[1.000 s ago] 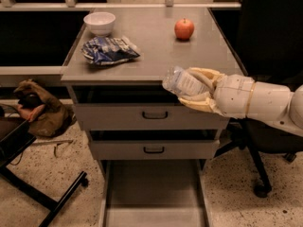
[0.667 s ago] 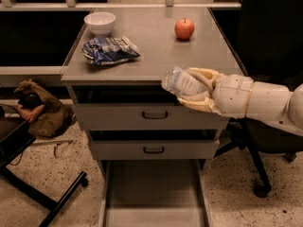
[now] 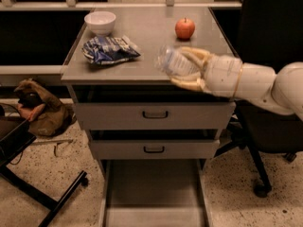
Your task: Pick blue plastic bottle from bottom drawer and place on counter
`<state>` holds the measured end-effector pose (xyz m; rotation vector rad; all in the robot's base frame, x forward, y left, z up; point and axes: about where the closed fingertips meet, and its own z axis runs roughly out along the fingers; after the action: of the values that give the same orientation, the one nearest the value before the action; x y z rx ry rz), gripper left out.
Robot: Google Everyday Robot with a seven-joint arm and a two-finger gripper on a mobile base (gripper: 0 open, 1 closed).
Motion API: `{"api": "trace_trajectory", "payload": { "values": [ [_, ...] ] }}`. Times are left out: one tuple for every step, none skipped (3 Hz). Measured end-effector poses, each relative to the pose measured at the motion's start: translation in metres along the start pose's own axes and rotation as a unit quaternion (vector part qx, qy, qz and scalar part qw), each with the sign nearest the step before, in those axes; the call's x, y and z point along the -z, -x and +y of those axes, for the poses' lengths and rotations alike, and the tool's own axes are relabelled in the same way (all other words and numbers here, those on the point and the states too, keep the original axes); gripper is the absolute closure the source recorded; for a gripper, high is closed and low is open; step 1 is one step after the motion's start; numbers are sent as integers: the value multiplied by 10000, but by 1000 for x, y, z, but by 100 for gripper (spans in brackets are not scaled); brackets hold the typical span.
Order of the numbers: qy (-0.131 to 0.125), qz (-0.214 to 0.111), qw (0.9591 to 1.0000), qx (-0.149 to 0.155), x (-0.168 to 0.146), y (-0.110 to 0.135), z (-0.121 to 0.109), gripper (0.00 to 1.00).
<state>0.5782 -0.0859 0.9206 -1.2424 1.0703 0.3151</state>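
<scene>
My gripper [image 3: 182, 67] reaches in from the right and is shut on the blue plastic bottle [image 3: 174, 62], a clear pale bluish bottle lying sideways between the cream fingers [image 3: 189, 83]. The bottle hangs just above the front right part of the counter [image 3: 142, 46]. The bottom drawer [image 3: 152, 193] is pulled out below the cabinet and its grey floor is bare.
On the counter sit a white bowl [image 3: 100, 22] at the back left, a blue-and-white snack bag [image 3: 109, 49] in front of it, and a red apple [image 3: 185, 28] at the back right. Two closed drawers with black handles [image 3: 155, 114] face me. An office chair [image 3: 265, 126] stands right, a brown bag [image 3: 38, 109] left.
My gripper has lifted the bottle from in front of the counter's front edge to over the counter top.
</scene>
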Motion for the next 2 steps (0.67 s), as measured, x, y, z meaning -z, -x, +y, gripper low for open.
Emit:
{"api": "trace_trajectory", "payload": {
  "values": [
    [52, -505, 9955, 798, -42, 21, -44, 100],
    [-107, -438, 9817, 1852, -75, 42, -90, 100]
  ]
}}
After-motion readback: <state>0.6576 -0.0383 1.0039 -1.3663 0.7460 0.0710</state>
